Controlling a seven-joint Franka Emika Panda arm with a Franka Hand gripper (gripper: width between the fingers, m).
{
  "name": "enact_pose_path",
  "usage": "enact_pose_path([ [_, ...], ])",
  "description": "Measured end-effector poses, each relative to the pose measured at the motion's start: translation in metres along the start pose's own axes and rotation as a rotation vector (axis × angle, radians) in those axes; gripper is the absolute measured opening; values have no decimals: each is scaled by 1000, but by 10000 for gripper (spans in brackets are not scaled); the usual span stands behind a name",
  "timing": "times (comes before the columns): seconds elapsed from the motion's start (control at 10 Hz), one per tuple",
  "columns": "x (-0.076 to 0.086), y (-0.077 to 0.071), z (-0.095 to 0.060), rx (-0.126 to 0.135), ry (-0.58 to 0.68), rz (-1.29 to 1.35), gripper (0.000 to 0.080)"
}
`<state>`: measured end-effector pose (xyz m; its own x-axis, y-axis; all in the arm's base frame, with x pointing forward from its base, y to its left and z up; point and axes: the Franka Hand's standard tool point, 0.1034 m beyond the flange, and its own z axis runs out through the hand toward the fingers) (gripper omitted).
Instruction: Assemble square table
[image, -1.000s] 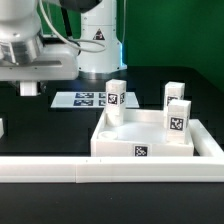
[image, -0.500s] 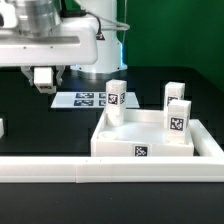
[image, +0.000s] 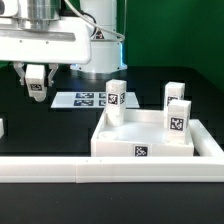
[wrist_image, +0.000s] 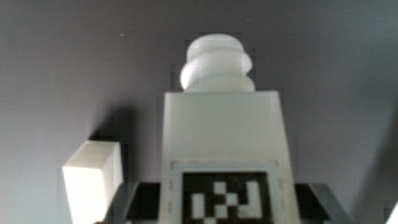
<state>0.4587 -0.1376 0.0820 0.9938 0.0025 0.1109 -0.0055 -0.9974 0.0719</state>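
While you look across the black worktop (image: 40, 122) in the exterior view, the robot's hand (image: 36, 80) hangs above it toward that view's left. A short white leg block (image: 37, 77) with a black-and-white tag sits between its fingers, lifted clear of the surface. The jaws are closed part of the way, clamped on that block.

Your wrist view shows the same leg block (wrist_image: 222, 140) close up, filling the middle of the picture. It has a squared white body with a tag at the end nearest the camera and a rounded, stepped peg at the far end. The dark worktop lies beneath it. Another small white block (wrist_image: 93, 176) lies on the worktop beside the held one, apart from it; you cannot tell from this view which part it is.

The square table slab (image: 150, 140) rests flat on the worktop toward the exterior view's right, well apart from the hand. It is white, with a raised rim and a tag on the edge facing the camera. Three more tagged leg blocks stand upright at it: one (image: 115, 96) at its far left corner and two (image: 177, 108) close together along its right side.

The marker board (image: 88, 99) lies flat behind the slab, just beyond the hand. A long white rail (image: 100, 171) runs across the front of the scene, with a small white piece (image: 2, 127) showing at the left edge.
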Motion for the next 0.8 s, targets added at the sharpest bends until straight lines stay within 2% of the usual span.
enact_pose_path([
  [0.1, 6, -11, -4, 8, 24, 22, 268],
  [0.2, 14, -27, -7, 38, 6, 34, 268],
  [0.4, 34, -44, -13, 48, 37, 42, 268],
  [0.6, 57, -78, -20, 48, 112, 4, 268],
  [0.7, 62, -81, -20, 38, 135, -14, 268],
  [0.8, 61, -80, -19, 38, 131, -11, 268],
])
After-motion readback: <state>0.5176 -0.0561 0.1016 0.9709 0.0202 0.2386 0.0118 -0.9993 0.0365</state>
